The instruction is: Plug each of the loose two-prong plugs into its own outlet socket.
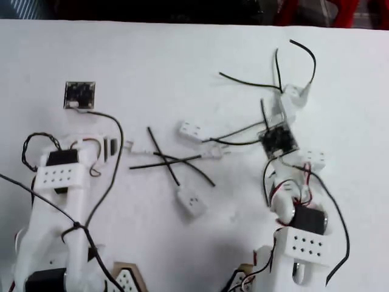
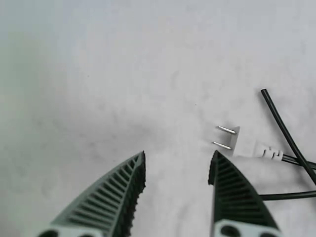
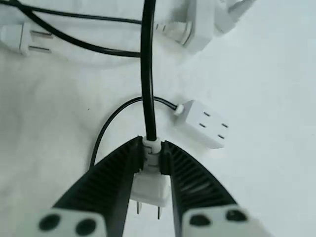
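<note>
My left gripper (image 2: 177, 160) hangs open over the bare table, and a white two-prong plug (image 2: 232, 140) lies just past one fingertip, its prongs pointing across the gap. From above, that plug (image 1: 132, 146) lies beside the left gripper (image 1: 110, 146). My right gripper (image 3: 150, 145) is shut on another white plug (image 3: 148, 190), whose black cable (image 3: 147, 74) runs away from the fingers. A white outlet socket (image 3: 205, 123) lies on the table close beside it. Two more sockets (image 1: 191, 129) (image 1: 193, 202) lie mid-table.
Loose black cables (image 1: 173, 161) cross in the middle of the table between the arms. A third plug (image 3: 29, 39) and a white block (image 3: 197, 24) with wires lie beyond the right gripper. A small dark board (image 1: 79, 94) sits at the far left.
</note>
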Robot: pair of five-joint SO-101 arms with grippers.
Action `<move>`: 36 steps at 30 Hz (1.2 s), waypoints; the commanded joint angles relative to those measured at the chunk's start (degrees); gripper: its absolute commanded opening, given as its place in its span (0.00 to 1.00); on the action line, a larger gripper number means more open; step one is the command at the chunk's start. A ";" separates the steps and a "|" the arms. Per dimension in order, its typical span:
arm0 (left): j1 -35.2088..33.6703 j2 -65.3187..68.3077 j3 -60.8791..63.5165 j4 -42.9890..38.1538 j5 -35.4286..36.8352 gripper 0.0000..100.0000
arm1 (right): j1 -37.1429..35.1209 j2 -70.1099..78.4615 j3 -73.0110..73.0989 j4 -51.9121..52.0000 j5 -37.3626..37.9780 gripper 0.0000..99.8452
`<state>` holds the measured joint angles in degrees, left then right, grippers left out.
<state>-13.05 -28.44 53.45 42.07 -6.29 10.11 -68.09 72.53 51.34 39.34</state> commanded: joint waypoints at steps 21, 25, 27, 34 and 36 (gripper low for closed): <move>-0.31 -1.80 -0.35 -1.32 0.26 0.21 | -0.04 42.77 -30.77 14.55 -13.45 0.14; -0.31 -1.71 0.70 -3.60 0.26 0.21 | 0.22 43.03 -30.51 18.59 -13.01 0.13; -0.31 -1.71 0.79 -3.78 0.26 0.21 | 0.22 43.21 -30.24 21.14 -12.92 0.13; -0.31 -1.71 0.79 -3.87 0.44 0.21 | -2.86 43.21 -19.96 15.34 -8.26 0.14; -0.31 -1.71 0.79 -3.87 0.44 0.21 | -2.33 43.30 -17.67 10.24 -7.82 0.14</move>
<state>-13.05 -28.44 54.59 39.34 -6.29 7.91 -24.57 53.27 67.78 30.29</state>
